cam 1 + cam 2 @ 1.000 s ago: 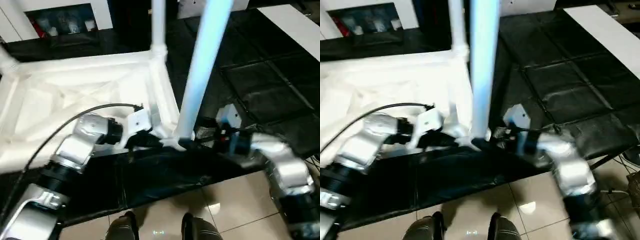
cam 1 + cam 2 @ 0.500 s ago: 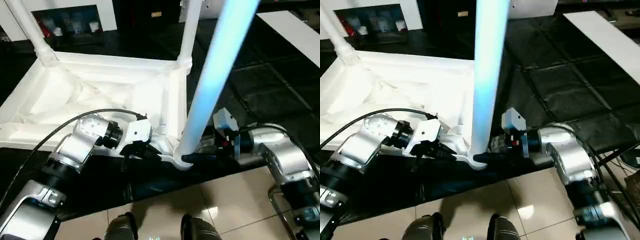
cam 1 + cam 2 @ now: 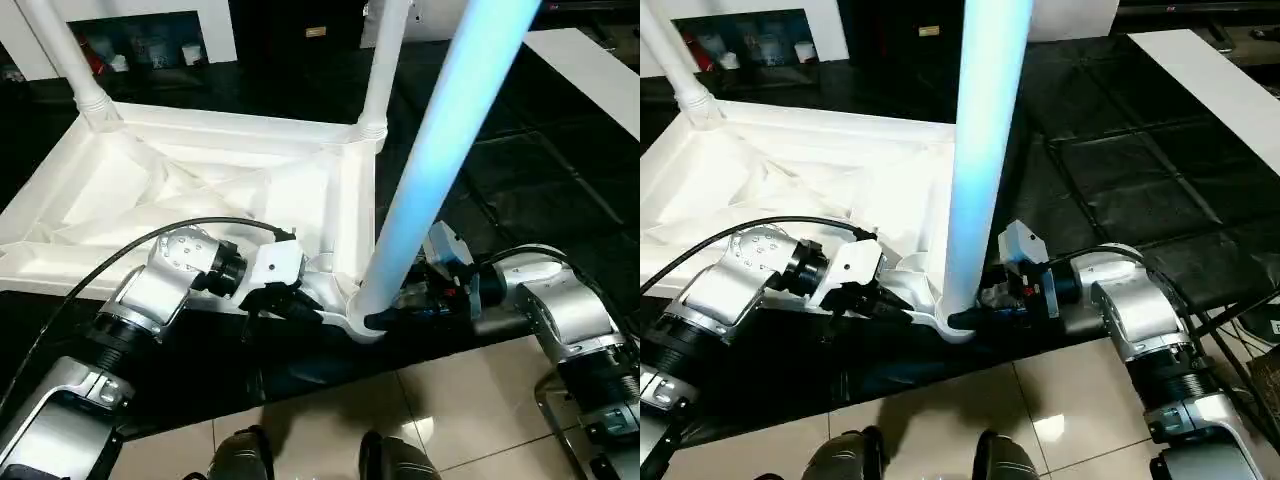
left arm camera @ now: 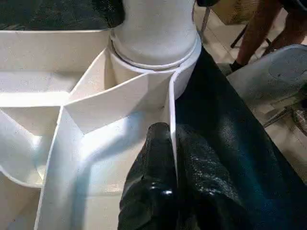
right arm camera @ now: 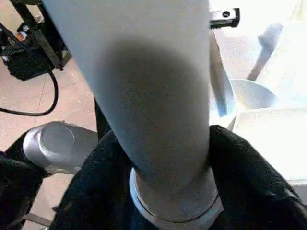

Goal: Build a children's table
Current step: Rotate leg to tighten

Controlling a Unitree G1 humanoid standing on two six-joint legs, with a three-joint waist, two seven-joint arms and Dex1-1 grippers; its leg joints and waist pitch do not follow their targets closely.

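Note:
The children's table lies upside down, its white top point(image 3: 230, 125) resting on a black bench. Two legs stand in the far corner sockets, one point(image 3: 385, 60) at the right and one point(image 3: 65, 55) at the left. A third leg point(image 3: 440, 150) rises from the near right corner socket point(image 4: 156, 48). My left gripper point(image 3: 305, 300) is shut on the top's thin rim point(image 4: 171, 103) just beside that socket. My right gripper point(image 3: 385, 315) comes in from the right, its black fingers point(image 5: 249, 177) hugging both sides of the third leg's base point(image 5: 163, 120).
The black padded bench point(image 3: 560, 180) stretches off to the right, its front edge just under my grippers. Beige floor tiles point(image 3: 460, 400) and my feet point(image 3: 240, 455) lie below. A white board point(image 3: 590, 60) lies at the far right. A person's legs point(image 4: 259, 33) stand past the bench.
My right gripper's fingers have closed in around the base of the near leg. The left gripper has kept its hold on the rim. The camera has shifted.

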